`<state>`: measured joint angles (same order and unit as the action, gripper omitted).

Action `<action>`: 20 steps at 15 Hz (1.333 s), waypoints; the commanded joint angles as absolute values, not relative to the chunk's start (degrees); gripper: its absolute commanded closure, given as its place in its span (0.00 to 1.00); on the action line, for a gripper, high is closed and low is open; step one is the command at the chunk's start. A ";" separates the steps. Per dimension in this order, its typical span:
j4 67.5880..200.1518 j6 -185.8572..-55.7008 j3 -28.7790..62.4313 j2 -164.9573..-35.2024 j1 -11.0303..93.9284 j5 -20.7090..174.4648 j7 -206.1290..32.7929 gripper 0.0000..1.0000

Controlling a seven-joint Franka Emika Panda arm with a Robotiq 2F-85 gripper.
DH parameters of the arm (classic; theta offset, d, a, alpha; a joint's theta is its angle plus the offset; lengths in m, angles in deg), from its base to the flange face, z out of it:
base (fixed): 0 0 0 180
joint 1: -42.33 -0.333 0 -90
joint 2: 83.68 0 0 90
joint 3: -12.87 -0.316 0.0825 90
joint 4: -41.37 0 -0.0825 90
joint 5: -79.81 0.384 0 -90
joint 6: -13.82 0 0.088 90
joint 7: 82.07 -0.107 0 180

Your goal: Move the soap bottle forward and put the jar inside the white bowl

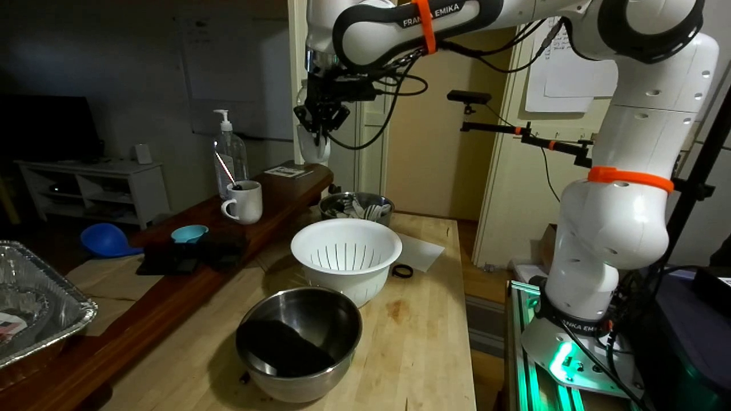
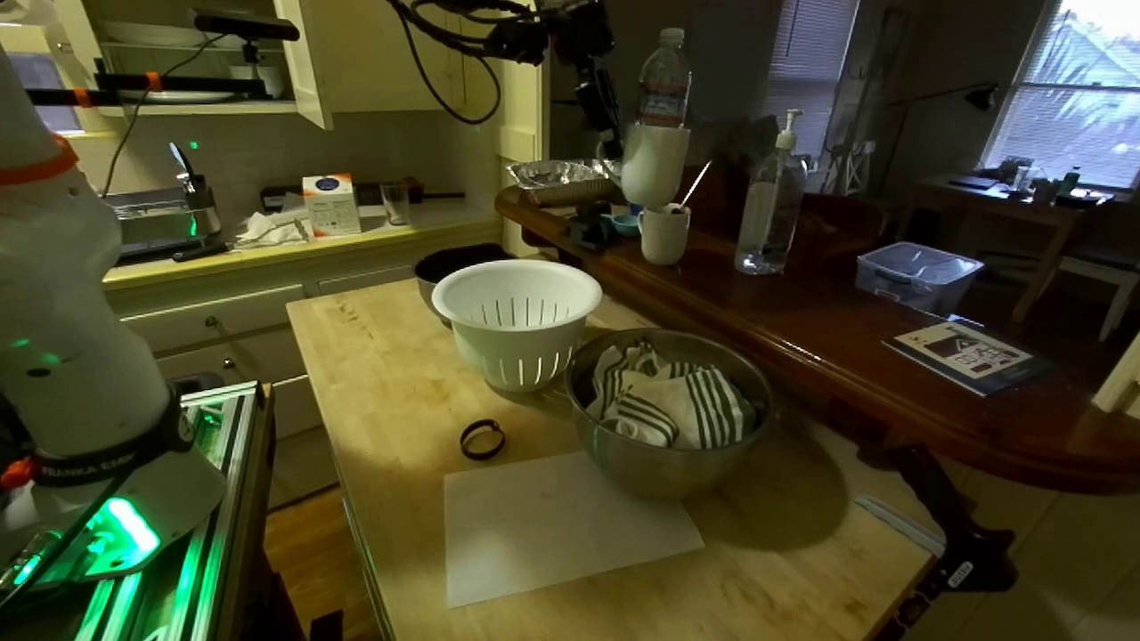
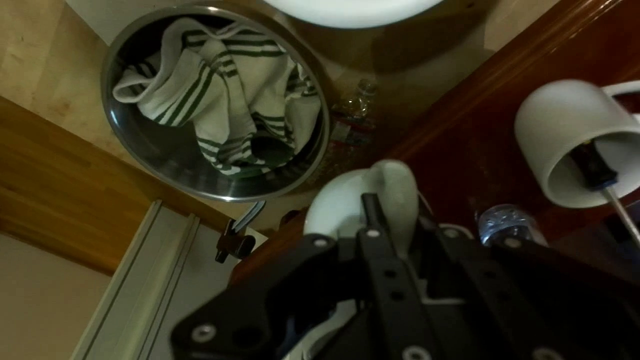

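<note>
Looking over the table (image 1: 425, 337) and the ledge (image 2: 837, 320) beside it; seeing the white bowl (image 2: 512, 352) standing upright on the table between two steel bowls (image 2: 659, 472), with a towel (image 2: 681, 401) in one; finding the soap bottle (image 2: 768, 223) standing upright on the ledge, near a mug (image 1: 246, 205), in both exterior views; holding a cup (image 2: 656, 169) in the air, clamping its handle (image 3: 396, 190) between the narrowly closed jaws of the gripper (image 3: 398, 210)

I see the table (image 1: 422, 331) carrying the white bowl (image 2: 517, 334) and steel bowls (image 1: 308, 383), the ledge (image 2: 828, 334) holding soap bottle (image 2: 769, 218) and mug (image 2: 664, 236).
</note>
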<state>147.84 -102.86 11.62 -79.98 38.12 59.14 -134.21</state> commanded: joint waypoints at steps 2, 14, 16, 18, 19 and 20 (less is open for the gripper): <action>152.22 -105.69 7.28 -77.75 37.69 54.75 -138.20 0.96; 165.35 -108.68 0.60 -72.90 35.08 57.35 -167.82 0.96; 167.28 -108.71 -0.03 -72.35 34.90 58.97 -172.36 0.96; 169.45 -108.38 -0.43 -71.31 34.78 60.34 -176.18 0.96; 170.65 -108.21 -0.61 -70.67 34.73 61.08 -178.01 0.96; 171.98 -107.97 -0.74 -70.07 34.73 61.91 -180.02 0.96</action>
<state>167.47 -107.62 -0.31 -74.42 34.86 59.95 -174.36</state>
